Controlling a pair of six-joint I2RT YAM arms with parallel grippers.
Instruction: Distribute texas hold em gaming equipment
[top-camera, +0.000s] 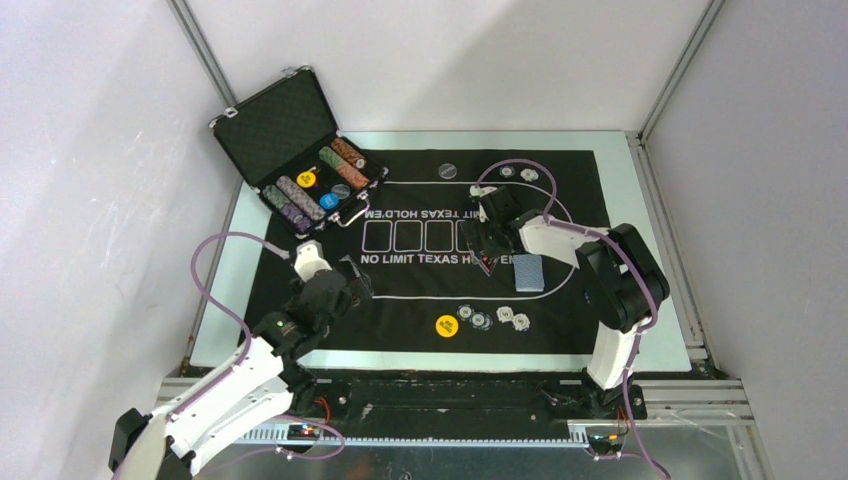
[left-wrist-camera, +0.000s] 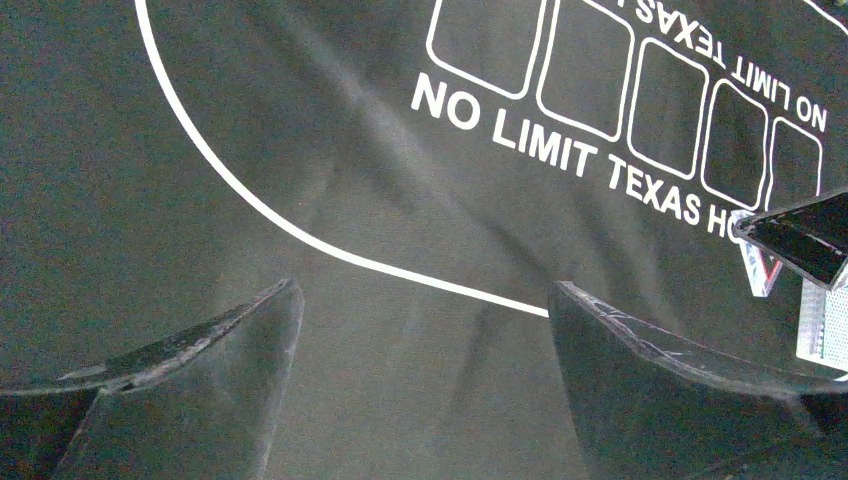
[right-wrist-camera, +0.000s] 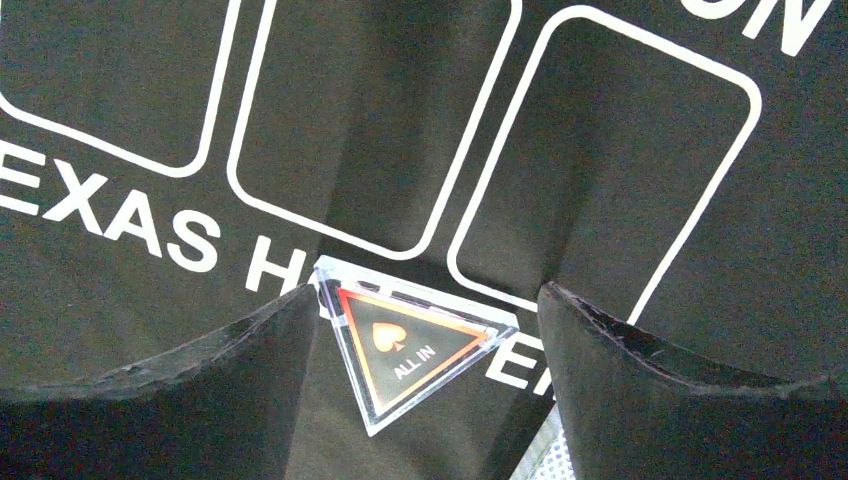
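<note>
Between right fingers (right-wrist-camera: 200, 400) | triangle marker (right-wrist-camera: 412, 352) on mat (right-wrist-camera: 600, 150) | apex toward near edge

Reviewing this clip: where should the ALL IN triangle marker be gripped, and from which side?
Probably straight down from above, pinching the two slanted edges of the triangle marker. It lies flat and thin on the mat, so only its clear rim offers purchase. The right gripper straddles it, jaws open.
</note>
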